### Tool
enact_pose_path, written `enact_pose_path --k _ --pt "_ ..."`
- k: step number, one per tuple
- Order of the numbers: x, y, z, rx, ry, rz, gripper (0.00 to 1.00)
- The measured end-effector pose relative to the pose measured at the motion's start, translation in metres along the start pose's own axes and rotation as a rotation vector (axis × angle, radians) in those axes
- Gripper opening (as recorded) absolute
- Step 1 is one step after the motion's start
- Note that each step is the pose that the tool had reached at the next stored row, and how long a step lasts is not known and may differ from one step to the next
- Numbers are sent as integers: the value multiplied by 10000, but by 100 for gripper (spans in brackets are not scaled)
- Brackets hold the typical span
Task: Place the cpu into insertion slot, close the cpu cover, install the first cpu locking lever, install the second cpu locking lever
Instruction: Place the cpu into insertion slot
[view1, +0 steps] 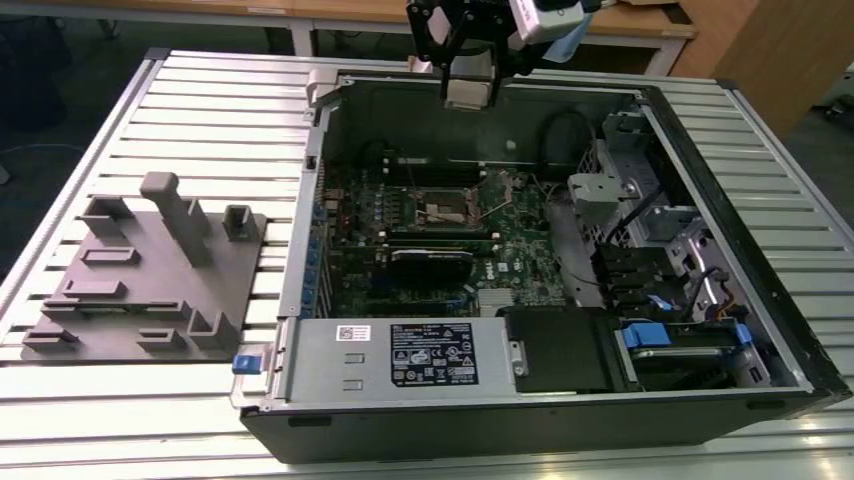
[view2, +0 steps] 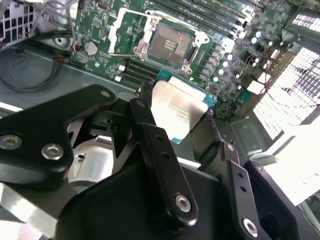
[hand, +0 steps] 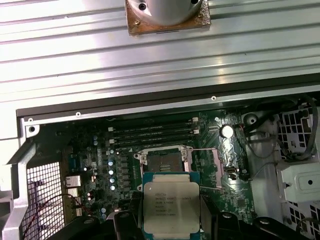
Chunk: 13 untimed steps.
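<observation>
high above the open case (view1: 534, 425), the gripper (view2: 177, 112) pinched the cpu (hand: 171, 205); a tilt could have bent pins in the insertion slot (hand: 162, 161).

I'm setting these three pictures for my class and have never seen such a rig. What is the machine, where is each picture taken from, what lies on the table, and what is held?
The machine is one robot arm ending in a gripper, a two-fingered clamp. The exterior view looks at the whole scene from off the arm; both wrist views come from cameras riding on the arm. On the slatted metal table stand an open computer case, its green motherboard showing, and a grey fixture plate. The gripper is shut on the cpu, a small silver-topped chip, held clear of the board; the insertion slot is uncovered.
</observation>
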<state>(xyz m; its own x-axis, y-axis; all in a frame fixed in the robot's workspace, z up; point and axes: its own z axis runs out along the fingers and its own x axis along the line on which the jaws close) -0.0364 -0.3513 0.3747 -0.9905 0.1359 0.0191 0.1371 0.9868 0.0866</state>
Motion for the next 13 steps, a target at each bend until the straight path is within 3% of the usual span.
enact_pose_path --k 13 --pt "0 0 1 -6 -29 341 54"
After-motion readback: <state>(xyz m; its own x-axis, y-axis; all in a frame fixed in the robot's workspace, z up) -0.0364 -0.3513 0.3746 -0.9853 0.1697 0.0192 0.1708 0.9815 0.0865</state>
